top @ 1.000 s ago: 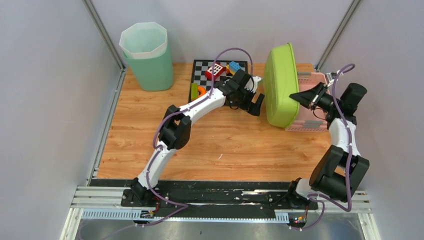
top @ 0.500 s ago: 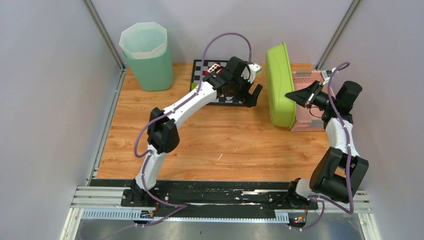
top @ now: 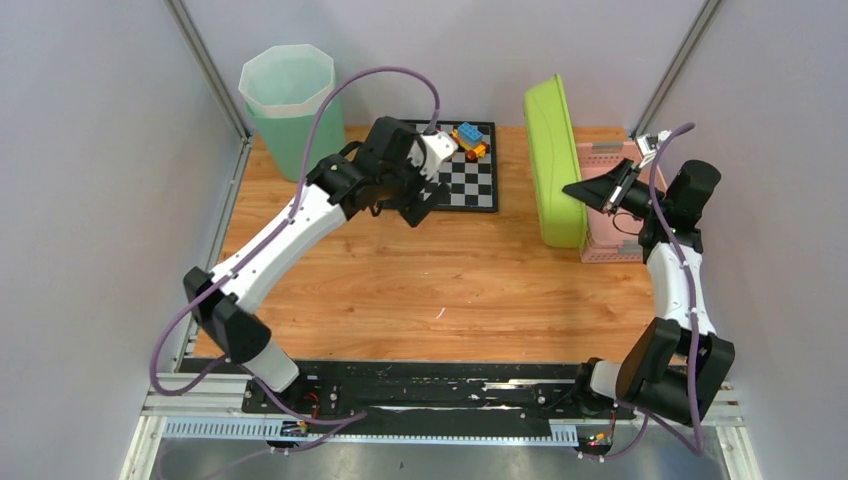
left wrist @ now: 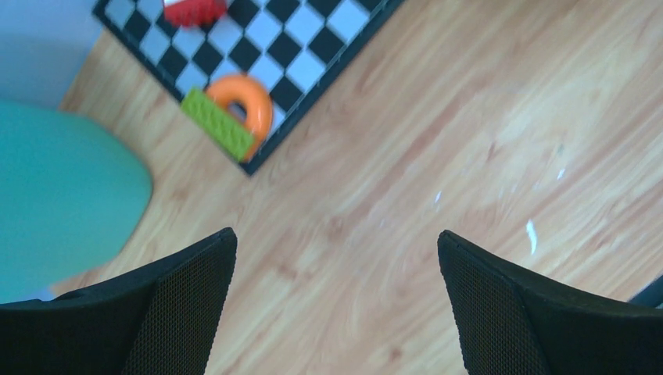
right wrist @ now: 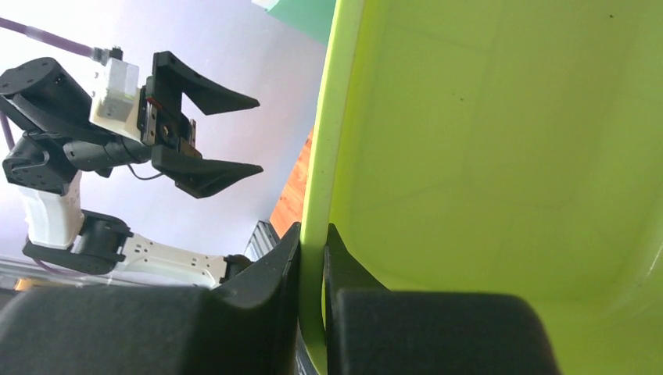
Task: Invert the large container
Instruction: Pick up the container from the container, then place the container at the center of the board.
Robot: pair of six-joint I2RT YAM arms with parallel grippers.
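The large lime-green container (top: 555, 160) stands nearly upright on its long edge at the right of the table, leaning by a pink basket (top: 615, 215). My right gripper (top: 577, 191) is shut on its rim; the right wrist view shows the jaws pinching the rim (right wrist: 311, 230) with the container's green surface (right wrist: 485, 156) filling the right half of the frame. My left gripper (top: 419, 204) is open and empty, well to the left of the container, above bare wood (left wrist: 336, 238) beside the checkerboard. It also shows in the right wrist view (right wrist: 227, 133), jaws wide apart.
A teal bin (top: 290, 110) stands at the back left. A checkerboard (top: 470, 185) at the back centre carries toys (top: 468, 137). In the left wrist view an orange ring (left wrist: 250, 105), a green block (left wrist: 217, 123) and a red toy (left wrist: 191, 9) lie on it.
My left arm has swung left, away from the container, to the checkerboard's left side. The container has been turned further up on its edge in my right gripper.
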